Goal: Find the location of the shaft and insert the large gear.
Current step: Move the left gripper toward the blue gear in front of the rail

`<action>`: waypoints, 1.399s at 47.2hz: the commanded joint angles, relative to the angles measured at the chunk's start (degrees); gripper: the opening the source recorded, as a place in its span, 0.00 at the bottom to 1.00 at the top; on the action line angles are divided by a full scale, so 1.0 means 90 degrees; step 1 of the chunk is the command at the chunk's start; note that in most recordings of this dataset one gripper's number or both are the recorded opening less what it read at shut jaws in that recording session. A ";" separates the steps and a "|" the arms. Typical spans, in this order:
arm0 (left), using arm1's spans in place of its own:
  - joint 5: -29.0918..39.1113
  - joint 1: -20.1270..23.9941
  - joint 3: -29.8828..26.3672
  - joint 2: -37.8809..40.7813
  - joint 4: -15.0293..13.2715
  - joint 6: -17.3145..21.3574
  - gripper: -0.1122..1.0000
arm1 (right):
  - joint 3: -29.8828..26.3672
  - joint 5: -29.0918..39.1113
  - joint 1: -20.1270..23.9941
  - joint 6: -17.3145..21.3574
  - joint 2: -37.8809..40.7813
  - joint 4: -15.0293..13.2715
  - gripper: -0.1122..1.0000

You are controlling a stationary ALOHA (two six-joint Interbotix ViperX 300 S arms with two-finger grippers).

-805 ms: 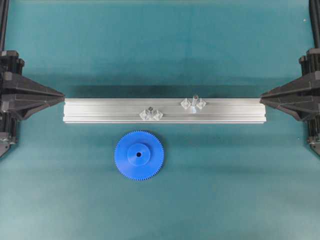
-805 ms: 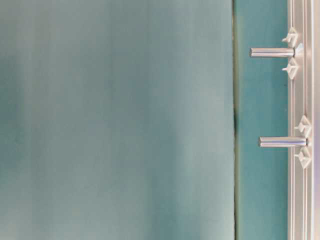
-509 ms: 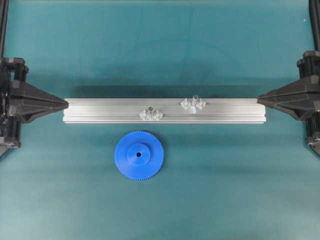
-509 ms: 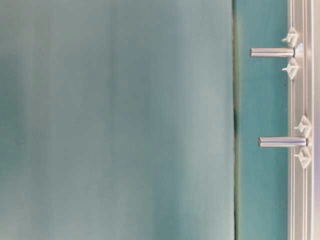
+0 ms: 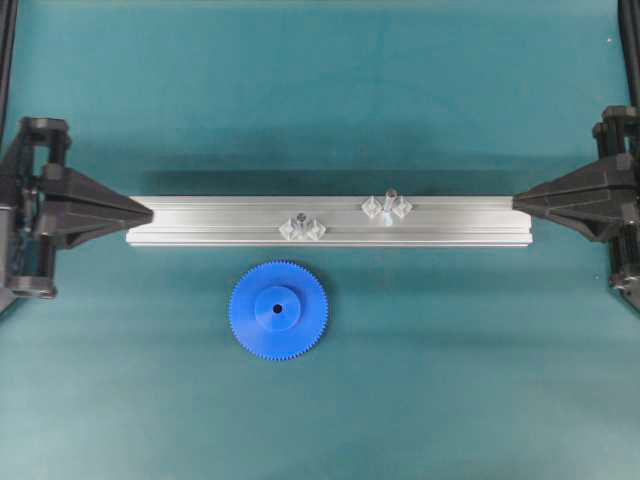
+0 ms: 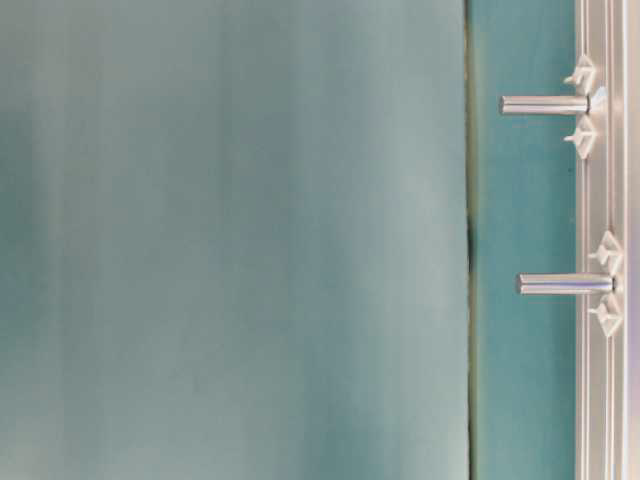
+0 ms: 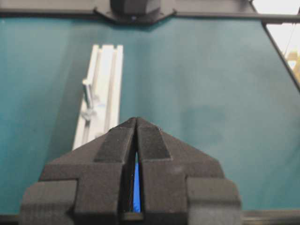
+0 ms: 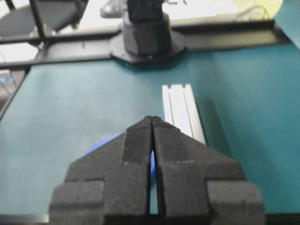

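The large gear (image 5: 277, 310), a bright blue toothed disc with a raised hub, lies flat on the teal mat just in front of the aluminium rail (image 5: 200, 222). The shaft (image 5: 390, 199), a slim silvery pin flanked by clear diamond pieces, stands right of the rail's middle. My left gripper (image 5: 148, 212) is shut and empty, its tip over the rail's left end. My right gripper (image 5: 517, 202) is shut and empty over the right end. In the wrist views both grippers (image 7: 136, 119) (image 8: 153, 118) show closed tips, with the gear (image 8: 101, 143) peeking out beside the right one.
A pin with a dark top (image 5: 300, 221) stands on the rail left of the shaft, also flanked by clear diamonds. The table-level view shows two pins on the rail (image 6: 600, 400). Black frame bars (image 7: 56, 11) border the mat.
My left gripper has moved right until its tip overlaps the rail's left end. My right gripper has crept slightly left. The gear and rail have not moved.
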 commanded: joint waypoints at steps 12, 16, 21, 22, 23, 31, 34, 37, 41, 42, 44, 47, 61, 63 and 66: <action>0.0742 -0.0244 -0.0752 0.0811 0.0010 0.0000 0.09 | -0.0020 0.0869 -0.0127 0.0195 -0.0049 0.0020 0.08; 0.1006 -0.0303 -0.0898 0.0977 0.0010 0.0000 0.09 | -0.0010 0.1064 -0.0137 0.0293 -0.0078 0.0020 0.08; 0.1240 -0.0352 -0.1064 0.1162 0.0010 0.0000 0.09 | 0.0029 0.1201 -0.0137 0.0342 -0.0137 0.0020 0.08; 0.1270 -0.0352 -0.1094 0.1201 0.0010 0.0000 0.09 | 0.0039 0.1211 -0.0137 0.0342 -0.0137 0.0020 0.08; 0.1309 -0.0361 -0.1152 0.1260 0.0010 0.0000 0.09 | 0.0049 0.1211 -0.0137 0.0342 -0.0146 0.0020 0.08; 0.1455 -0.0371 -0.1387 0.1611 0.0020 0.0000 0.09 | 0.0117 0.1260 -0.0137 0.0361 -0.0205 0.0020 0.08; 0.1504 -0.0391 -0.1455 0.1748 0.0010 0.0000 0.09 | 0.0117 0.1260 -0.0137 0.0361 -0.0215 0.0020 0.08; 0.1563 -0.0410 -0.1553 0.1904 0.0010 0.0000 0.09 | 0.0117 0.1260 -0.0137 0.0361 -0.0215 0.0020 0.08; 0.1631 -0.0449 -0.1650 0.2100 0.0010 0.0000 0.09 | 0.0137 0.1270 -0.0137 0.0361 -0.0215 0.0020 0.08; 0.1660 -0.0449 -0.1670 0.2139 0.0010 0.0000 0.09 | 0.0146 0.1270 -0.0137 0.0361 -0.0215 0.0020 0.08; 0.1738 -0.0449 -0.1719 0.2217 0.0010 0.0000 0.09 | 0.0156 0.1270 -0.0127 0.0361 -0.0215 0.0020 0.08; 0.1875 -0.0449 -0.1826 0.2314 0.0010 0.0000 0.09 | 0.0166 0.1270 -0.0137 0.0361 -0.0215 0.0020 0.08; 0.2246 -0.0459 -0.2188 0.2803 0.0020 0.0000 0.09 | 0.0195 0.1270 -0.0137 0.0361 -0.0205 0.0020 0.08; 0.2246 -0.0459 -0.2256 0.2891 0.0020 0.0000 0.09 | 0.0205 0.1270 -0.0137 0.0361 -0.0215 0.0020 0.08; 0.2246 -0.0469 -0.2324 0.3018 0.0010 0.0000 0.09 | 0.0225 0.1270 -0.0137 0.0361 -0.0215 0.0020 0.08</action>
